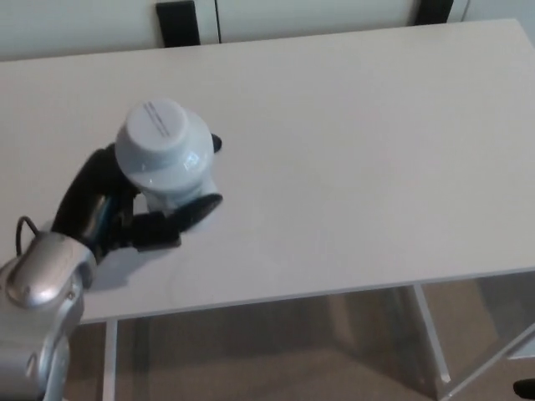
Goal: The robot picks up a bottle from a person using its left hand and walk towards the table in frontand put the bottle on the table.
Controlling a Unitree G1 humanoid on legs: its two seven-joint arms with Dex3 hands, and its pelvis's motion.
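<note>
Soft even light, slight blur.

At the top of my view I see a pale wall (318,15), split by a thin upright seam (218,18). Two black pieces stand against it: a broad block (177,21) to my left and a narrower, slanted strip (428,10) to my right, both cut off by the top edge. Low down lies a brownish floor (276,359), blurred. In the bottom right corner a small dark shape (527,388) pokes in; I cannot tell what it is.
</note>
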